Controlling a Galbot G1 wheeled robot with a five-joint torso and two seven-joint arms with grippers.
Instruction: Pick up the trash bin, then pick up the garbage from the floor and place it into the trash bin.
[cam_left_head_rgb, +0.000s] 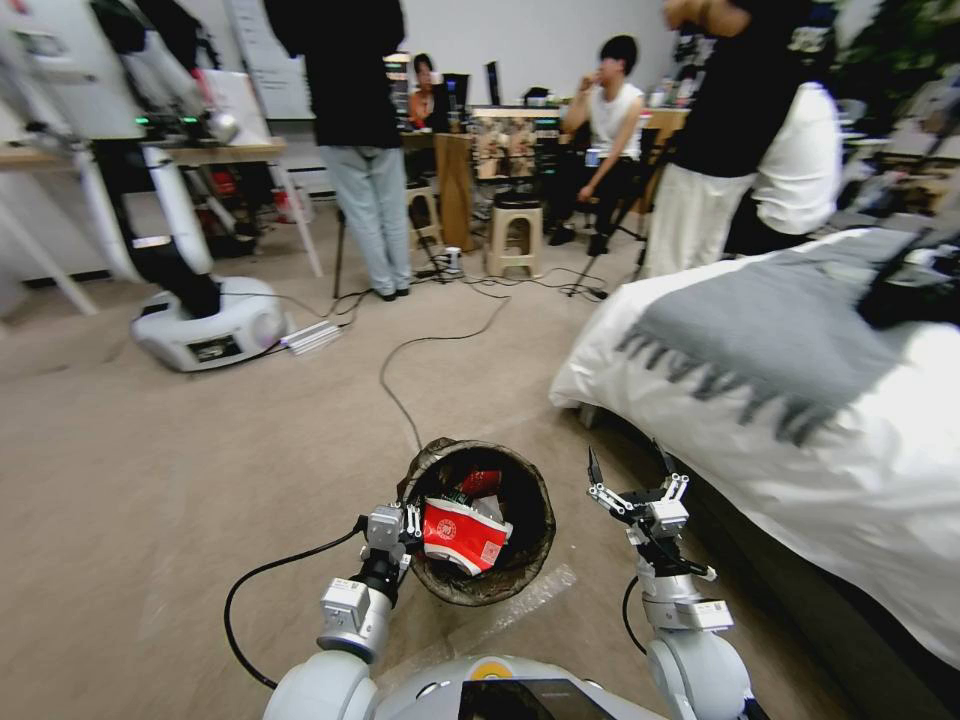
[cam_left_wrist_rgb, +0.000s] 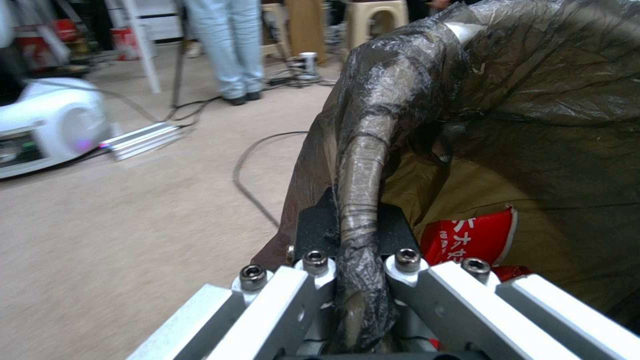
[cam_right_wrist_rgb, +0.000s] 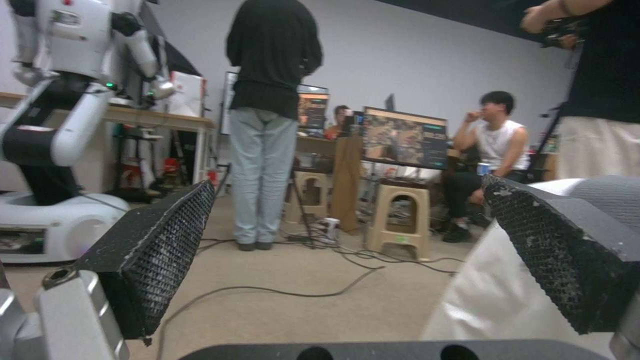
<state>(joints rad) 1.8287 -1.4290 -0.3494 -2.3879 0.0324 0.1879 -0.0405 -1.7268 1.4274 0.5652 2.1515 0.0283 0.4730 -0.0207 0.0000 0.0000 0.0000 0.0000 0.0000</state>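
I've got the left gripper (cam_left_head_rgb: 412, 527) clamped on the rim of the small round bin lined with crinkled black plastic (cam_left_head_rgb: 530, 520) — crumpled red-and-white wrappers (cam_left_head_rgb: 462, 533) already inside, just past my fingers. Right gripper (cam_left_head_rgb: 632, 482) hangs spread and empty beside it — I judge the pickup nearly finished.
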